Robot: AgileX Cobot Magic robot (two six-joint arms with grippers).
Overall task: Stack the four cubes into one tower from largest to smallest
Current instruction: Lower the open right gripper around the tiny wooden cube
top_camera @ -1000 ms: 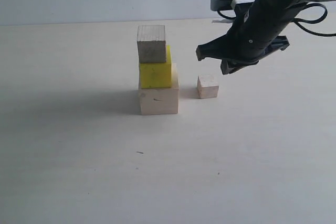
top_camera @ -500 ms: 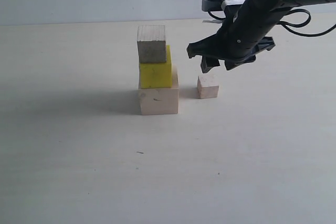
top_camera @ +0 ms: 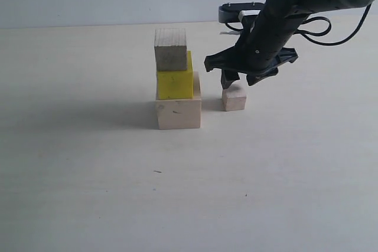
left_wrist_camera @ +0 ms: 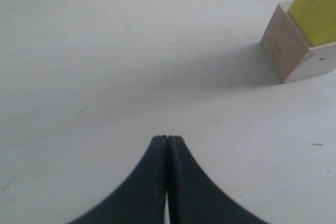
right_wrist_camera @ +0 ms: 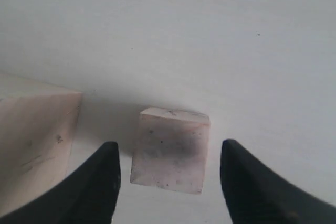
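Three cubes stacked, one loose. Large pale wood cube (top_camera: 178, 113) sits on the table (top_camera: 88, 175); the yellow cube (top_camera: 175, 84) rests on it, set toward the exterior view's left so a strip of the pale top shows at the right. The grainy wood cube (top_camera: 170, 49) is on top of the yellow one, also shifted left, leaving a sliver of yellow uncovered at its right. This stack has not changed over the last second. The tiny pale wood cube (top_camera: 234, 100) lies on the table just beside the large cube's right face with a small gap between them, in the same spot as before. Right gripper (top_camera: 238, 79): a second ago it hung higher and off to the right of the tiny cube, half a second ago it was nearer, and now it is directly over the cube, lower, with its fingertips down at about the cube's top edge. Right wrist view shows its fingers (right_wrist_camera: 107, 166) spread wide, one on each side of the tiny cube (right_wrist_camera: 169, 153), with clear table showing between each finger and the cube, so nothing is gripped; a corner of the large cube (right_wrist_camera: 31, 140) shows at the side. Left gripper (left_wrist_camera: 167, 139): fingers pressed together, nothing between them, above bare table well apart from the stack, with the large cube (left_wrist_camera: 286, 51) and yellow cube (left_wrist_camera: 317, 9) at the edge of its view
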